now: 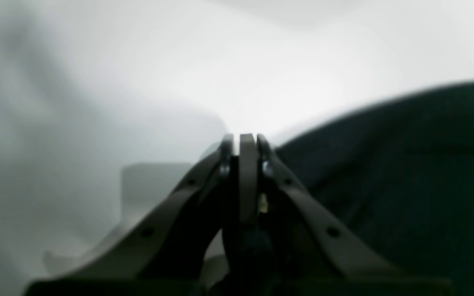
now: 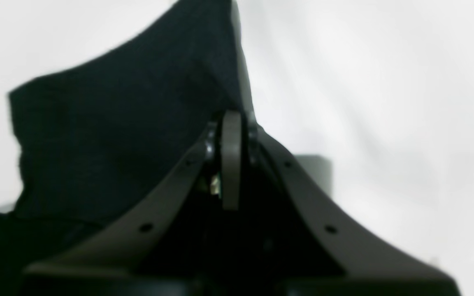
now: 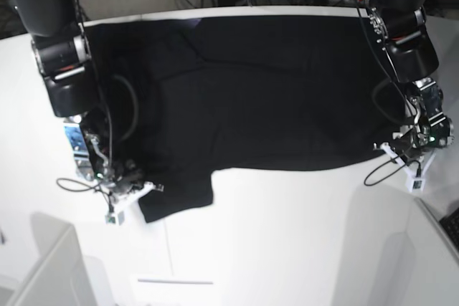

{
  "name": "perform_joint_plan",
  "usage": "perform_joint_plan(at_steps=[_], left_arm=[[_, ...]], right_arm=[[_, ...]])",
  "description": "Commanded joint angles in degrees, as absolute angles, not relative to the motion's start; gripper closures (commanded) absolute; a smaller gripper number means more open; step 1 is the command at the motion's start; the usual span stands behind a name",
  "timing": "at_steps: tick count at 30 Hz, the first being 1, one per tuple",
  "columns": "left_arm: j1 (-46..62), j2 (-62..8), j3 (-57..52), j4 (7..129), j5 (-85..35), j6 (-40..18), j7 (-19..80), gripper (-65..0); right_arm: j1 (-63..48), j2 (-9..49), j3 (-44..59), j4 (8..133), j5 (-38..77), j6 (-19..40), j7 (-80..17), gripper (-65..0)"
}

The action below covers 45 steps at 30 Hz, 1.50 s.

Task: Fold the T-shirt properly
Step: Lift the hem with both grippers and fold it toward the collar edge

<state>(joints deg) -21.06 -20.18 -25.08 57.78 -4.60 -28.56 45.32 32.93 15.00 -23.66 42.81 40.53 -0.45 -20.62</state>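
Two hands pinched fully closed on the large black cloth T-shirt (image 3: 251, 98), spread flat on the white counter (image 3: 287, 234): left hand (image 3: 401, 150) at the hem corner, right hand (image 3: 136, 190) at the sleeve. Grasping step apparently done. Next, probably lifting both edges together and carrying them across evenly.

left gripper (image 1: 247, 137): your jaws are pressed together, wrist low.
right gripper (image 2: 232, 117): your jaws are closed too, wrist low.

No readable text, labels or signs.
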Motion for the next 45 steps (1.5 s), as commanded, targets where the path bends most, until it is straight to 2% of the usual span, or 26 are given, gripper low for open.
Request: perform_joint_plan(at_steps=[1,5,13,17,21,26,34,41,45], left_arm=[[-21.67,-20.97,-25.27,59.91,-6.64,-28.79,44.88,0.0],[-18.77,-21.23,-25.27,63.96,-11.38,-28.53,46.11,0.0],[-12.62,-21.23,-25.36,74.68,-14.90,-28.53,48.84,0.0],[-10.15,-20.88,-30.37,80.75,-17.71,-28.70,53.85,0.0],[-6.55,-20.88,-32.13,87.34,-20.70,-28.70,56.31,0.0],[-3.12,-20.88,-32.40,91.56,-21.23,-28.70,56.40,0.0],[3.12,-20.88,-32.48,98.33,-21.23,-28.88,56.40,0.0],[8.75,-20.79,-32.48,104.04,-21.32,-28.97,56.40,0.0],[11.56,-20.70,-32.57,106.42,-21.32,-31.25,56.40,0.0]], right_arm=[[34.24,16.40,-23.43,44.70,40.66,-0.48,-19.38,0.0],[32.13,16.92,-23.34,48.66,40.66,-0.57,-20.44,0.0],[26.51,17.98,-14.64,57.27,40.31,-0.57,-23.16,0.0],[25.80,17.98,-12.53,57.89,40.31,-0.57,-27.56,0.0],[23.43,17.98,-11.56,61.23,40.31,-0.57,-27.82,0.0],[20.18,18.07,-10.24,66.07,40.31,-0.57,-28.26,0.0],[15.52,18.07,-4.18,73.80,40.22,-0.57,-34.15,0.0],[12.53,18.07,-3.65,77.85,40.22,-0.57,-35.38,0.0],[11.30,19.30,-3.56,79.69,40.22,-0.57,-36.09,0.0]])
